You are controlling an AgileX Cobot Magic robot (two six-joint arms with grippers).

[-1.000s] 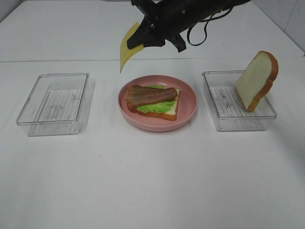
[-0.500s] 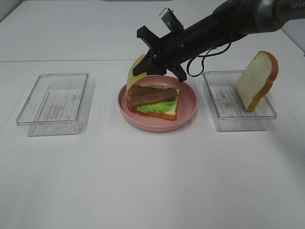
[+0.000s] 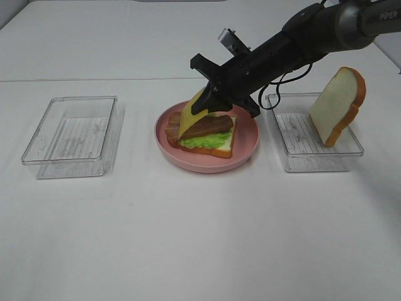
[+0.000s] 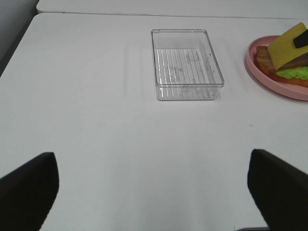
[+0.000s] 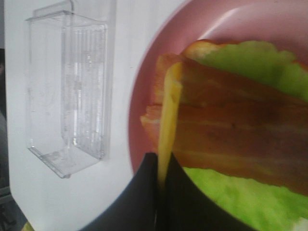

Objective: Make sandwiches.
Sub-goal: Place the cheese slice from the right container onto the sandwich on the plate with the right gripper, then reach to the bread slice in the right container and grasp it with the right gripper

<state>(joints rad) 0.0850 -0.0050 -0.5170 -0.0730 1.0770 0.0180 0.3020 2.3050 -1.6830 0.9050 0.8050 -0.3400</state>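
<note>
- Exterior high view: the pink plate [image 3: 248, 139] sits mid-table and carries the sandwich stack: a bread slice [image 3: 224, 148] at the base, lettuce [image 3: 202, 142] on it, then a bacon strip [image 3: 210, 125].
- The right gripper [image 3: 210, 99] reaches in from beyond the plate, its jaws pinched on the upper edge of the yellow cheese square [image 3: 191, 115]. The cheese hangs tilted, its lower part lying across the bacon just right of its left end, which stays in view.
- Left of the plate stands an empty-looking clear tray [image 3: 70, 135]. Right of the plate, a second clear tray [image 3: 313, 139] holds the other bread slice [image 3: 337, 104], propped upright against its far right wall.
- The left gripper is out of this view.
- Left wrist view: two dark, blurred fingers [image 4: 26, 190] sit wide apart at the frame's corners, nothing between them. The tray [image 4: 186, 64] is whole; the plate [image 4: 269, 73] is cut off by the frame edge, with cheese [image 4: 285, 44], bacon and lettuce only partly shown.
- Right wrist view: the cheese [image 5: 167, 126] shows edge-on as a thin yellow band clamped between the dark fingers [image 5: 137, 197]. Behind it lie blurred bacon [image 5: 231, 135] and lettuce [image 5: 250, 65] on the plate [image 5: 143, 106], with a tray [image 5: 67, 86] beside the plate.
</note>
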